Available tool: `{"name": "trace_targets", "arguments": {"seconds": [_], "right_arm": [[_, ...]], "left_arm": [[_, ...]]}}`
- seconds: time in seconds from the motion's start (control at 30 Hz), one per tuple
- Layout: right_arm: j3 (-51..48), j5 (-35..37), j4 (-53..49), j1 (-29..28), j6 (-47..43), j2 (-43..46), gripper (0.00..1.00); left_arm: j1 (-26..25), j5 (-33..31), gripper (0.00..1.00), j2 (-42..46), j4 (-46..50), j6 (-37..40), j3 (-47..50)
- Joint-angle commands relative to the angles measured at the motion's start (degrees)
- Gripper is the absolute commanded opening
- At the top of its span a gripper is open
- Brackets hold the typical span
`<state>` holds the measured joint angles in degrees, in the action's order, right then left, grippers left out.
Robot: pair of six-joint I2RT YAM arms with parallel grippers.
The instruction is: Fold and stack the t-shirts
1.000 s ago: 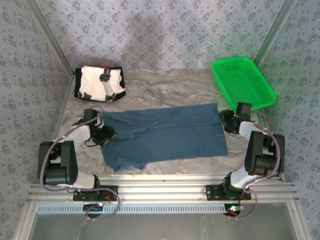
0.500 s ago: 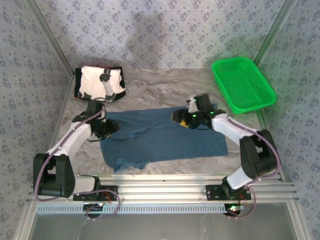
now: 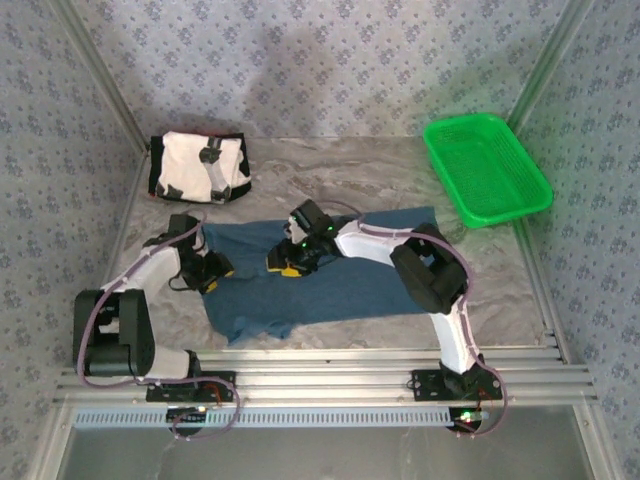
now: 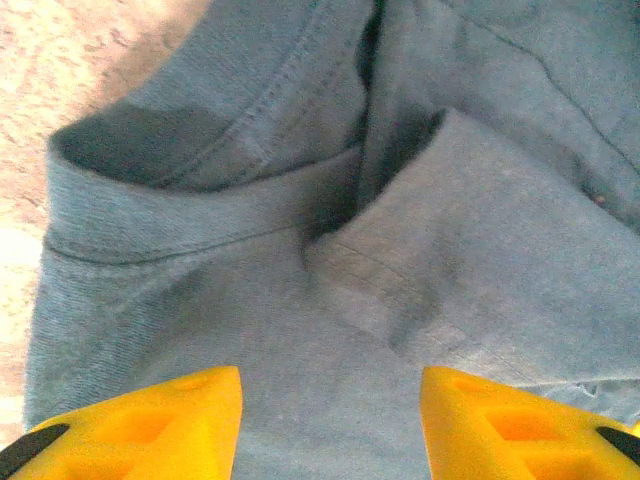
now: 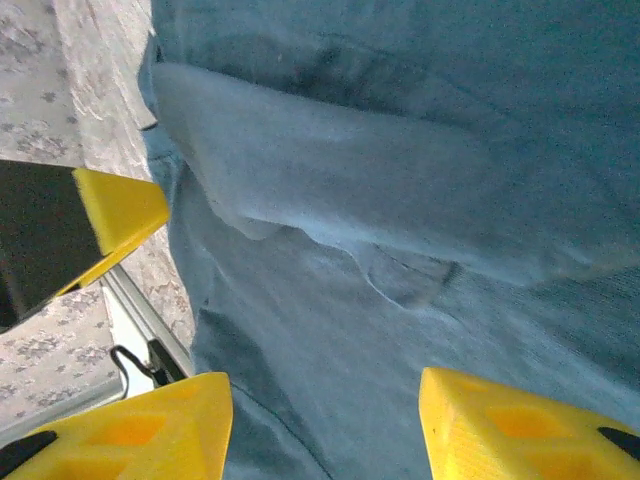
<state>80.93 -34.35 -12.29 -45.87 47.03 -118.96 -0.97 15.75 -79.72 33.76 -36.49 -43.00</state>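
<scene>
The dark teal-blue t-shirt (image 3: 335, 272) lies spread across the middle of the table, partly folded, with a sleeve fold near its left end (image 4: 450, 250). My left gripper (image 3: 212, 268) hovers open over the shirt's left edge, yellow fingers (image 4: 140, 425) apart above the cloth. My right gripper (image 3: 287, 262) has reached far left over the shirt and is open too, its fingers (image 5: 520, 425) wide above a raised fold (image 5: 350, 170). The cream-white t-shirt with black edges (image 3: 199, 167) sits folded at the back left.
A bright green plastic basket (image 3: 485, 168) stands at the back right. The marbled table (image 3: 330, 175) is bare between the two shirts. Metal rails (image 3: 320, 385) run along the near edge. The left gripper's finger (image 5: 115, 215) appears at the left of the right wrist view.
My right arm has swung from the shirt's right edge across to its left part, close to the left gripper. The left gripper shifted only slightly. The shirt looks unchanged.
</scene>
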Motion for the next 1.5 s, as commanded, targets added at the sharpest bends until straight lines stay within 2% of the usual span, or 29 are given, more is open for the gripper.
{"name": "trace_targets", "arguments": {"seconds": [0.0, 0.23, 0.43, 0.67, 1.07, 1.47], "right_arm": [[2.01, 2.64, -3.77, -1.08, 3.33, -2.27, 0.51], [5.17, 6.18, -7.35, -2.03, 4.37, -5.35, 0.50], [6.73, 8.43, -7.65, -1.77, 5.01, -6.68, 0.49], [9.23, 8.46, -9.81, -0.93, 4.68, -7.35, 0.44], [10.32, 8.02, -15.30, -0.83, 4.53, -3.60, 0.47], [13.73, 7.77, -16.89, 0.58, 3.45, -5.08, 0.47]], "left_arm": [[0.53, 2.65, 0.50, -0.08, -3.31, -0.95, 0.90], [0.84, 4.88, 0.49, -3.15, -8.33, -2.58, 1.17], [0.97, 4.48, 0.46, -5.04, -8.61, -2.18, 1.14], [0.97, 3.38, 0.36, -6.07, -9.50, -2.44, 1.18], [0.97, 2.36, 0.19, -6.49, -8.91, -1.65, -0.32], [1.15, 3.24, 0.11, -0.54, -5.43, -0.76, -1.21]]}}
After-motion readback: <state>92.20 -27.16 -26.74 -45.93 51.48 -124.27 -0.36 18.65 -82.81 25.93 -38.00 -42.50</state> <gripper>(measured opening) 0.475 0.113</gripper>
